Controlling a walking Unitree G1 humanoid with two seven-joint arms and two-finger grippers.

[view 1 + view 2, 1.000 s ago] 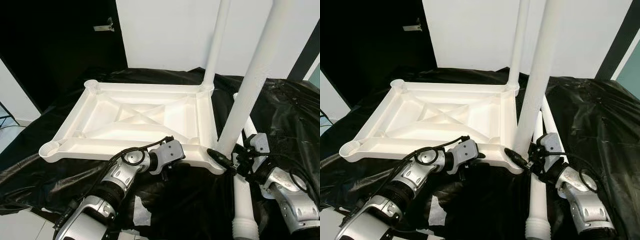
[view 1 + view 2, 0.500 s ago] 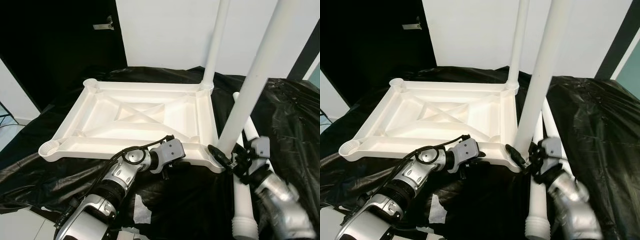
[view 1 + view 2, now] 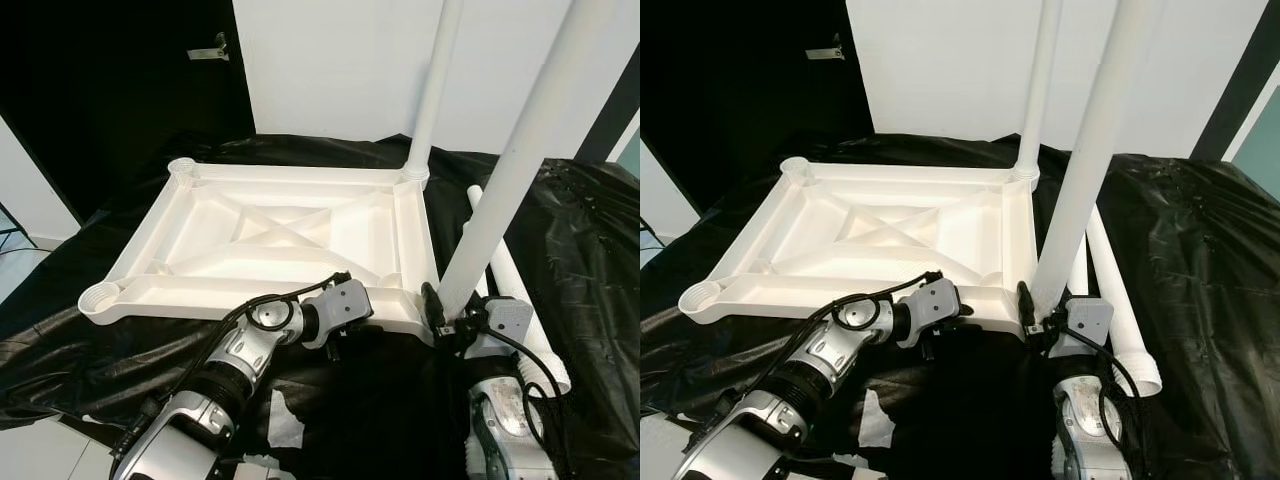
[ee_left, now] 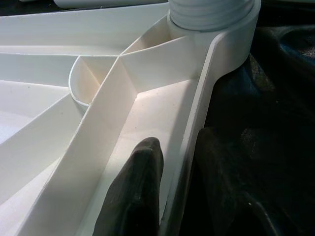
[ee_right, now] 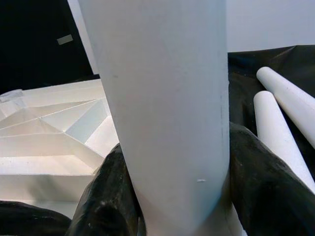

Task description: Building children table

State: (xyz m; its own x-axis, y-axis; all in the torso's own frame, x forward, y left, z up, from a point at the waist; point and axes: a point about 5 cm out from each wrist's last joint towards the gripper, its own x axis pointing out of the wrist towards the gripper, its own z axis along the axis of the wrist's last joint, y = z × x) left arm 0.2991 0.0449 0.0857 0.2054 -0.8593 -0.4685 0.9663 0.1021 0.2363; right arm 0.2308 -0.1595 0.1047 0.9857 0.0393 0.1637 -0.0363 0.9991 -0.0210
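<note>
A white plastic tabletop (image 3: 270, 235) lies upside down on a black sheet. One white leg (image 3: 432, 90) stands upright in its far right corner. A second white leg (image 3: 515, 165) leans slightly at the near right corner, its foot at the socket. My right gripper (image 3: 447, 318) is shut on that second leg (image 5: 162, 108) low down, with black fingers (image 5: 261, 182) on both sides of it. My left gripper (image 3: 335, 340) is shut on the tabletop's near rim (image 4: 197, 123), one finger (image 4: 135, 191) inside the rim and one outside.
Loose white legs (image 3: 520, 300) lie on the black sheet (image 3: 590, 250) right of the tabletop. Round sockets show at the near left corner (image 3: 100, 297) and far left corner (image 3: 182, 167). A white wall and a dark doorway stand behind.
My right arm has swung in under the held leg and now points up at it from near the camera. The leg stays at the near right corner. The left gripper has not moved.
</note>
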